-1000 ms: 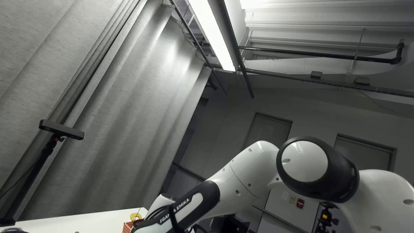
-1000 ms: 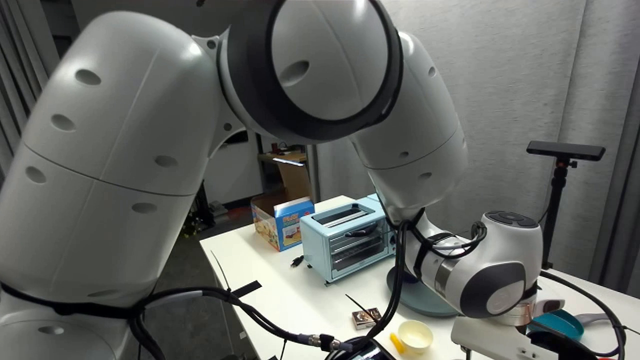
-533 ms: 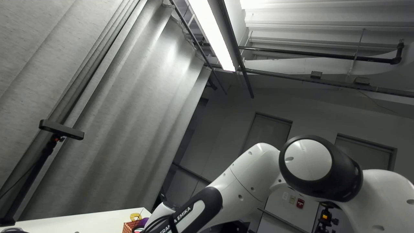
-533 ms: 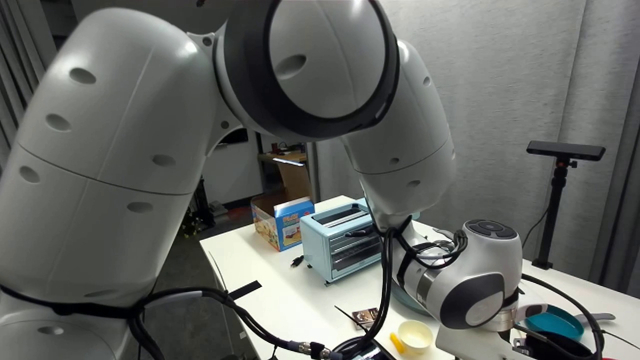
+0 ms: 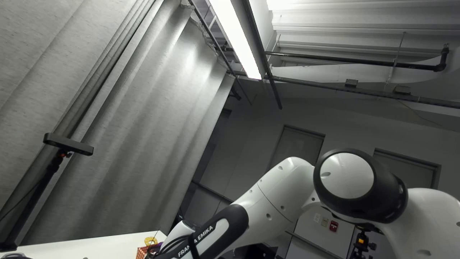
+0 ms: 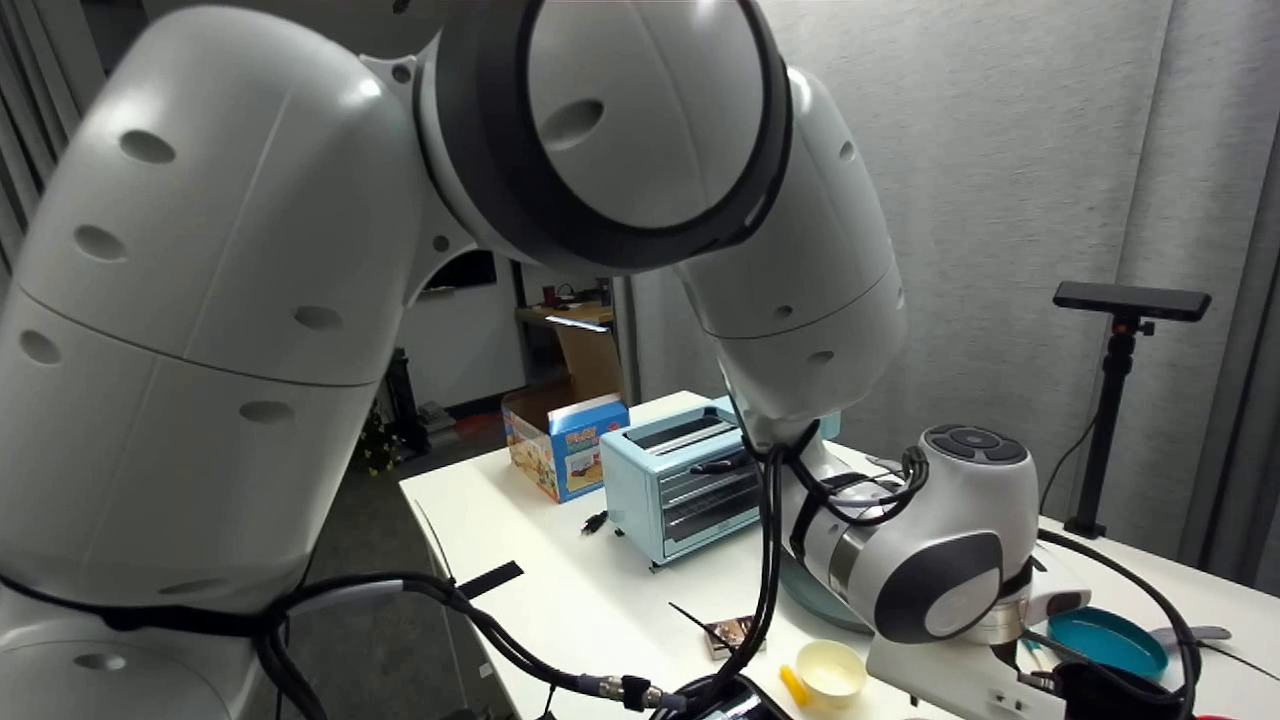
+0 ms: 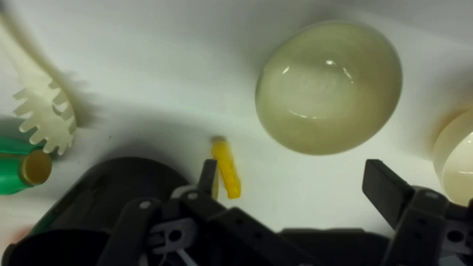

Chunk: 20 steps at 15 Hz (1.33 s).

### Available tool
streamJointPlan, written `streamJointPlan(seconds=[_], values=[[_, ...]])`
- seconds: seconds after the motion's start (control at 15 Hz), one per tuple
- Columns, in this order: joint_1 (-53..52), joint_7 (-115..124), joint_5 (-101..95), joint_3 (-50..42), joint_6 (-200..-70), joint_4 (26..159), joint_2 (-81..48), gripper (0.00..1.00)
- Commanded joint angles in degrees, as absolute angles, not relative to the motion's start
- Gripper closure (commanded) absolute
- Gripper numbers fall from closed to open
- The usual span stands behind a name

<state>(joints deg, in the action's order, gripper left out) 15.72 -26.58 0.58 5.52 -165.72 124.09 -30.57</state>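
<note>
My gripper (image 7: pixel 290 171) is open and holds nothing in the wrist view. White table surface shows between its fingers. The left finger overlaps the edge of a yellow stick (image 7: pixel 227 171); I cannot tell if they touch. A cream bowl (image 7: pixel 329 92) lies just beyond the fingertips. Part of a second cream bowl (image 7: pixel 456 159) shows behind the right finger. A black pot (image 7: pixel 129 177) is beside the left finger. In an exterior view the wrist (image 6: pixel 950 570) is above the table's right part, and the fingers are out of frame. A cream bowl (image 6: pixel 832 670) and yellow stick (image 6: pixel 793 687) show there too.
A cream pasta server (image 7: pixel 48 111) and green bottle (image 7: pixel 14 166) lie at the left. A light-blue toaster oven (image 6: pixel 690 480), blue toy box (image 6: pixel 567 450), teal pan (image 6: pixel 1108 642) and camera stand (image 6: pixel 1110 400) are on the table. Cables (image 6: pixel 775 560) hang from the arm.
In the exterior views the arm has drawn back: the wrist shifted left, showing more of the teal pan. The table objects have not visibly moved.
</note>
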Motion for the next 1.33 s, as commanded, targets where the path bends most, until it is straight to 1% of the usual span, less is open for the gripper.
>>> streamJointPlan(seconds=[0.0, 0.4, 1.27], values=[[18.35, -24.94, 2.13, 6.97, -169.47, 123.79, -31.42, 0.00], [20.53, -22.74, 2.98, 8.02, -172.61, 122.03, -34.51, 0.00], [20.61, -20.87, 2.19, 8.35, -172.77, 117.50, -39.03, 0.00]])
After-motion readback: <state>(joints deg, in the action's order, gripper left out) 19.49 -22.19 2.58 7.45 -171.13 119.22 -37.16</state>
